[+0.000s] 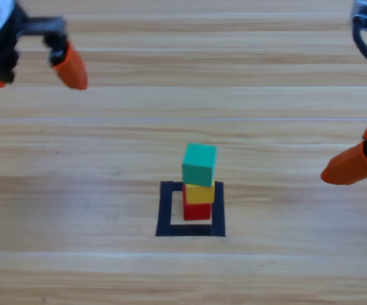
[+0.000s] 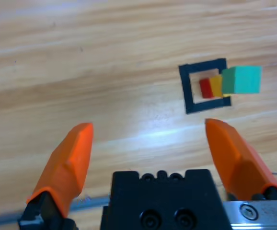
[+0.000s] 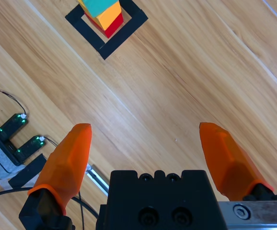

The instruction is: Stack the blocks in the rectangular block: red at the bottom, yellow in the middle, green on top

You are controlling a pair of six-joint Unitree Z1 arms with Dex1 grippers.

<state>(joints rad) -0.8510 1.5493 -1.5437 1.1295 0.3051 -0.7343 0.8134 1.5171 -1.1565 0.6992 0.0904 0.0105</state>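
A: Stack position?

B: Standing inside the black tape square (image 1: 191, 229) on the wooden table (image 1: 94, 190). Red cube (image 1: 197, 210) at the bottom, yellow cube (image 1: 199, 192) on it, teal-green cube (image 1: 199, 164) on top, sitting slightly askew but resting on the yellow.

A: Left gripper?

B: Left gripper (image 2: 148, 139) drawn back toward the upper left corner of the high view, well apart from the stack. Jaws spread wide, nothing between them but bare wood. From its own wrist view, tape square (image 2: 190, 91) ahead and off to the right of the jaws, with red cube (image 2: 205, 88), yellow cube (image 2: 216, 86) and teal-green cube (image 2: 241, 79) seen leaning out toward the right.

A: Right gripper?

B: Right gripper (image 3: 145, 136) out at the right edge of the high view, also well apart from the stack. Jaws wide apart, holding nothing. Ahead of it and to the left in its wrist view: tape square (image 3: 124, 36), teal-green cube (image 3: 99, 5) partly cut by the top edge, yellow cube (image 3: 110, 18) and a sliver of red cube (image 3: 115, 28) below.

A: Anything else near that gripper?

B: Black cables (image 3: 9, 98) and small electronic boxes with green lights (image 3: 11, 143) off to its left, on the table.
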